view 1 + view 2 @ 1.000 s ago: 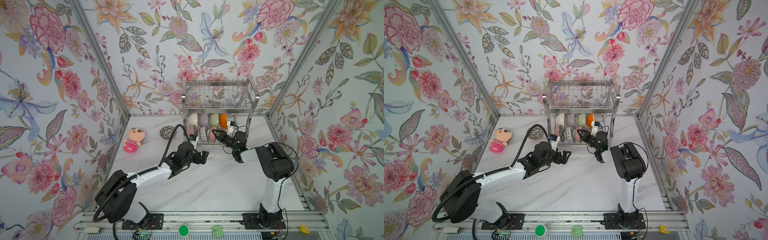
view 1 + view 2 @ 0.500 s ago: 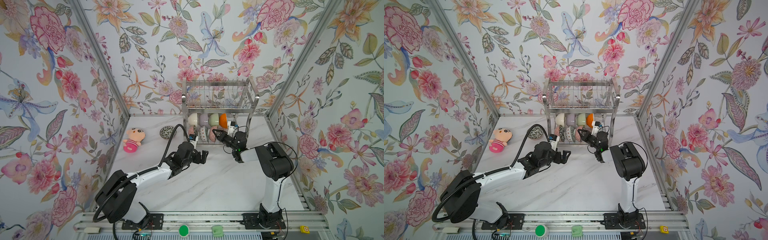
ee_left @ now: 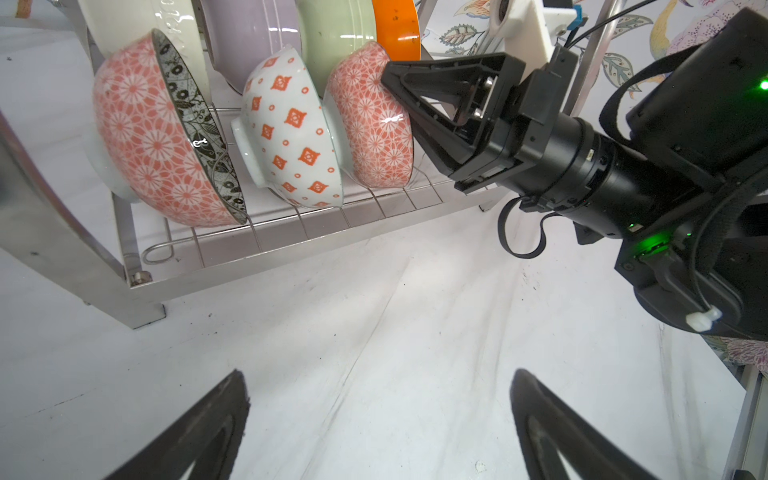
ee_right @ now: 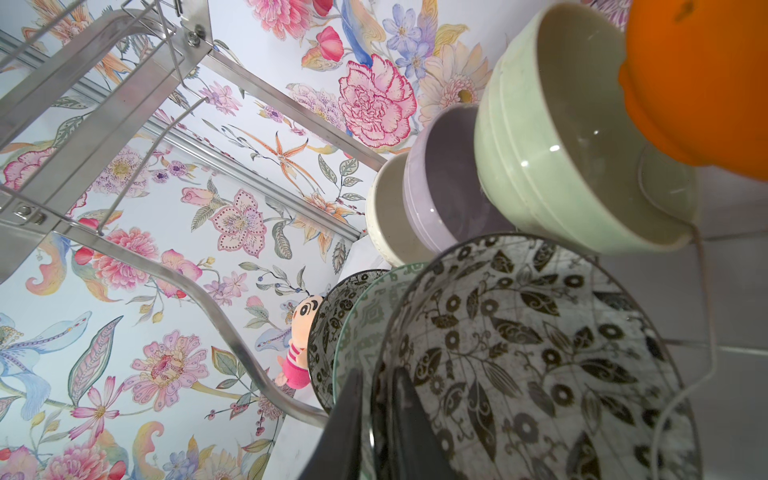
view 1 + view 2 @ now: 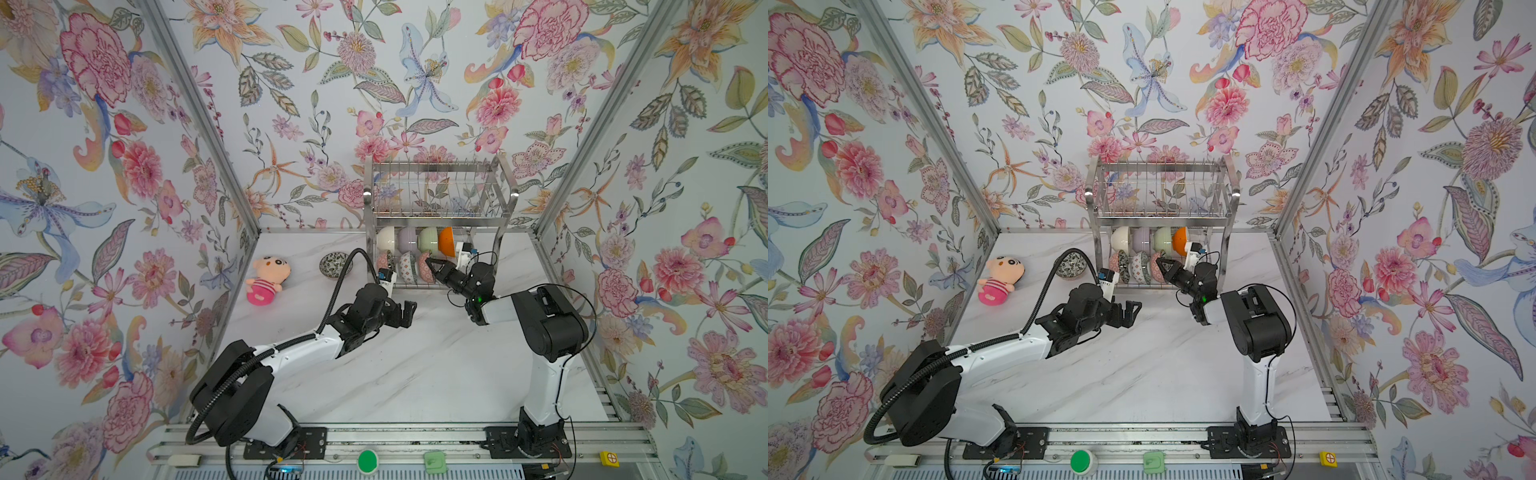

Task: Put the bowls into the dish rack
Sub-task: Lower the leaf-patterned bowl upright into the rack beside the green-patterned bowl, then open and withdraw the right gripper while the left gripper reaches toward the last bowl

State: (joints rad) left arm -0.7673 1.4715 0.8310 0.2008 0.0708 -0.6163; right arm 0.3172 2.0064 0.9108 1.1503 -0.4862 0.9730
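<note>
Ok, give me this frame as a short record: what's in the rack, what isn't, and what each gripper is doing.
rack: dish rack, all racked bowls on the lower tier
back row: cream bowl, lilac bowl, green bowl, orange bowl, on edge
front row: pink floral bowl, diamond-patterned bowl, rightmost front bowl
not racked: loose patterned bowl, on the table left of the rack
left gripper: open, empty, over the table
right gripper: fingers straddle the rightmost front bowl's rim; grip unclear
other: plush doll
</note>
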